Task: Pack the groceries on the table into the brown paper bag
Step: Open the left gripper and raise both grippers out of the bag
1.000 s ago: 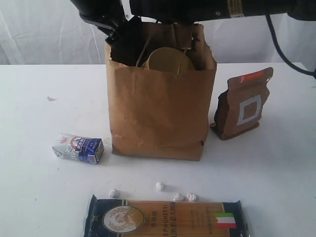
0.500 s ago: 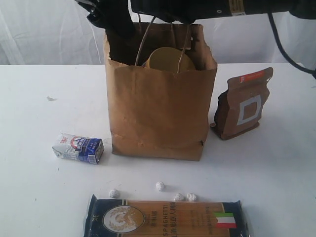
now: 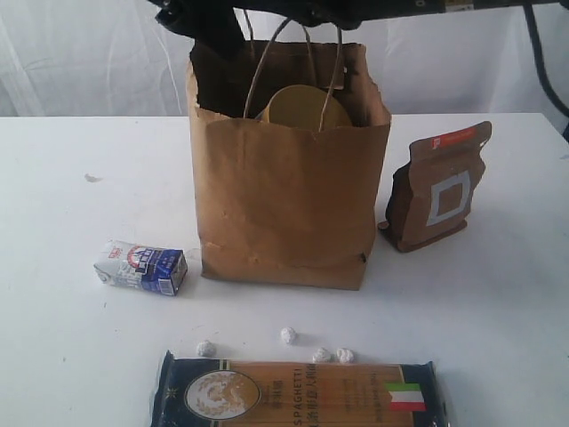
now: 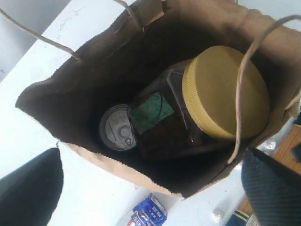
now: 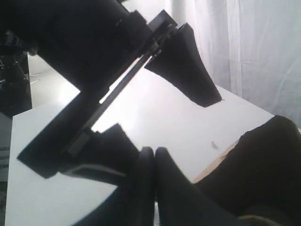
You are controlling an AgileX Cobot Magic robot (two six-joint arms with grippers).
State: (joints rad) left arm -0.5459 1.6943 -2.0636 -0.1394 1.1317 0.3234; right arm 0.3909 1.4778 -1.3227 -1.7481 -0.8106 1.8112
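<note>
The brown paper bag (image 3: 284,205) stands mid-table, its loop handles upright. Inside it lie the tan-lidded clear jar (image 4: 225,92) and the dark pull-tab jar (image 4: 117,128); the tan lid (image 3: 302,108) shows over the rim. My left gripper (image 4: 150,176) hovers open and empty above the bag's mouth, at the bag's top left (image 3: 200,22). My right gripper (image 5: 153,157) is shut, with nothing seen between its fingers. On the table sit the small carton (image 3: 141,267), brown pouch (image 3: 437,187), spaghetti packet (image 3: 298,391) and foil balls (image 3: 288,335). The yellow bottle is out of view.
The right arm (image 3: 400,7) stretches across the top above the bag. The white table (image 3: 71,196) has a small mark (image 3: 92,177) at the left. A white curtain hangs behind. The spaghetti packet lies at the table's front edge.
My left gripper has risen from the bag's left rim to above it. The bag's handles now stand higher and straighter. Everything on the table stays put.
</note>
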